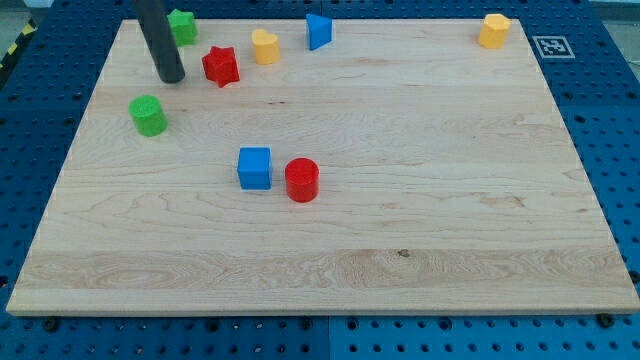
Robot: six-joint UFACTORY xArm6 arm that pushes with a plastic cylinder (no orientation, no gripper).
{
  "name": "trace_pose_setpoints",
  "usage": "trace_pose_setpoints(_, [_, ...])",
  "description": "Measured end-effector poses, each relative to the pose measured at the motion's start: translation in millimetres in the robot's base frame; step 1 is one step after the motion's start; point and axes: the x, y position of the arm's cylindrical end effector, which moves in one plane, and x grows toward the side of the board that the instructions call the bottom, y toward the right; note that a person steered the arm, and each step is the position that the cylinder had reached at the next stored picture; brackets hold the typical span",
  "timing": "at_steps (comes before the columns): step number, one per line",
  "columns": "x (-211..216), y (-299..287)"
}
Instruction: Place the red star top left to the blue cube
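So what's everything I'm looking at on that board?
red star: one, red, upper left
blue cube: one, blue, left of middle
red cylinder: one, red, just right of the blue cube
green cylinder: one, green, left side
green block: one, green, top left, partly behind the rod
yellow block: one, yellow, top, right of the star
blue block: one, blue, top middle
yellow block in the corner: one, yellow, top right
wooden board: one, pale wood
my tip: one dark rod end, just left of the red star
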Motion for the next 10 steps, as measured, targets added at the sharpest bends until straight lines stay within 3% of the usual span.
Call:
trace_pose_setpoints(5, [-31,92])
trace_pose_setpoints(7, [-26,86])
trace_pose_setpoints(10, [39,105])
